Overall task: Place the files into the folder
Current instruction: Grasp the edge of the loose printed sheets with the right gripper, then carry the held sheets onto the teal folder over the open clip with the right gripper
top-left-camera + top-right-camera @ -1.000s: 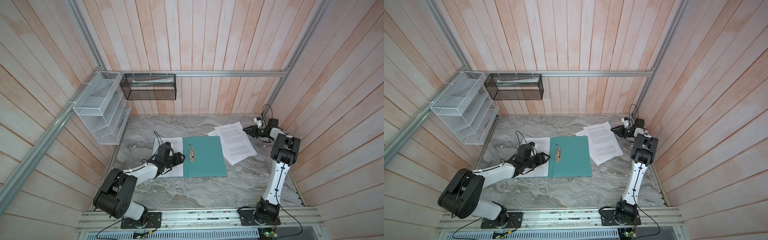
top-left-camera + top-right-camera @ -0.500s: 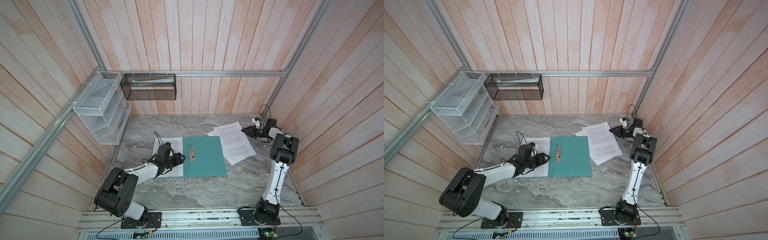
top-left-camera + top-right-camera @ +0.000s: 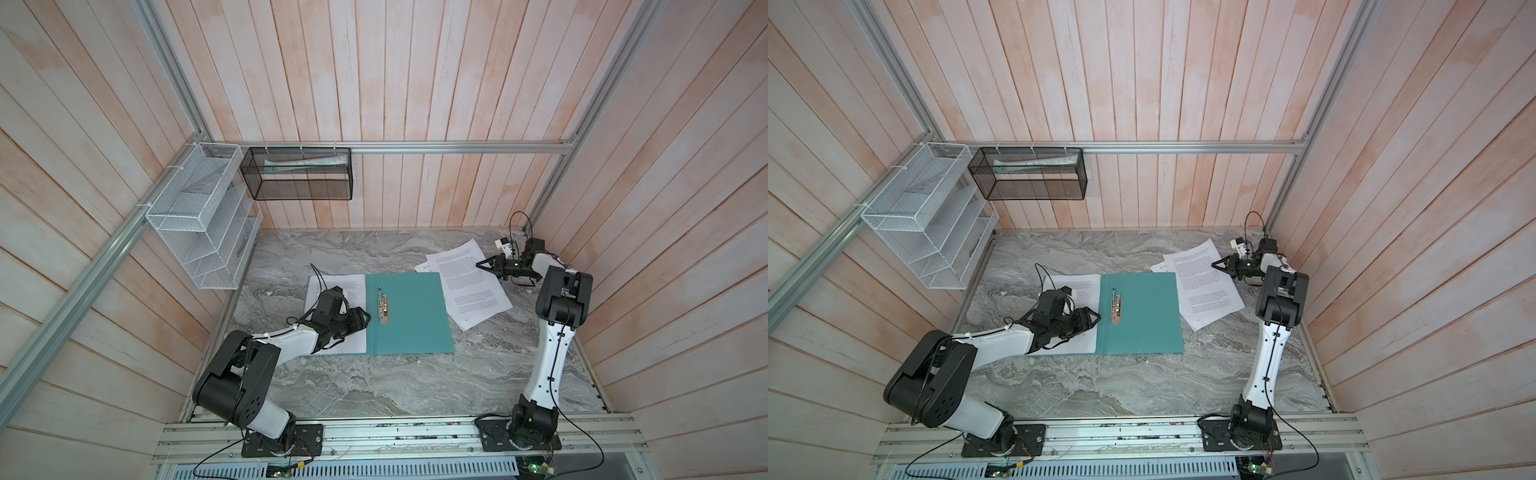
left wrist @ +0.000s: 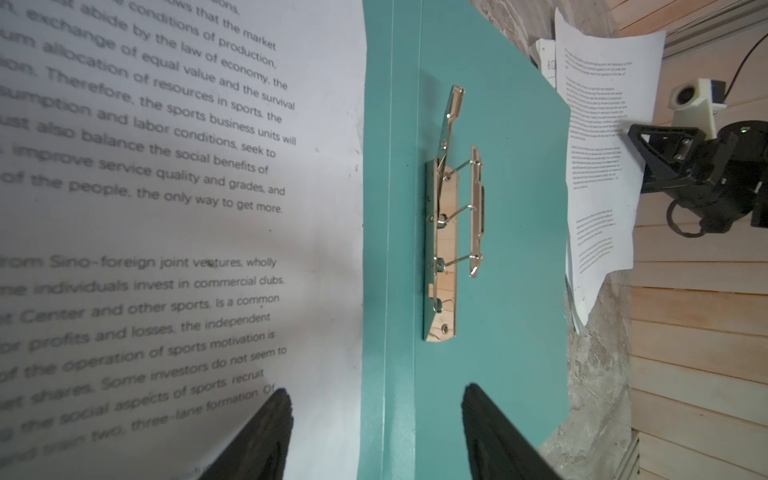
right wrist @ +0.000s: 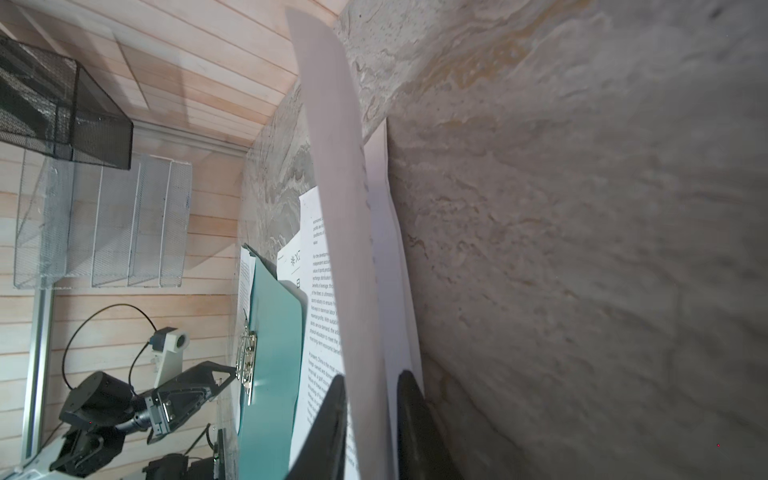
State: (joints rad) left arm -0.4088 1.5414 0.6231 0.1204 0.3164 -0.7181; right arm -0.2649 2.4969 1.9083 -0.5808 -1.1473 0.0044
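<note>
Right gripper (image 3: 478, 264) edged onto loose files (image 3: 469, 291), jaws narrowed astride lifted top sheet (image 5: 332, 166), clamp unclear | left gripper (image 3: 365, 320) unmoved, jaws apart over filed sheet (image 3: 332, 286) | folder (image 3: 415, 320) open between grippers

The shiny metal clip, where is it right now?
In both top views the silver clip lies on the open teal folder, near its middle, just right of the left gripper.

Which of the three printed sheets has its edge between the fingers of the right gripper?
The top sheet of the pair right of the folder; the logo sheet lies beneath it, the third sheet left of its clip.
</note>
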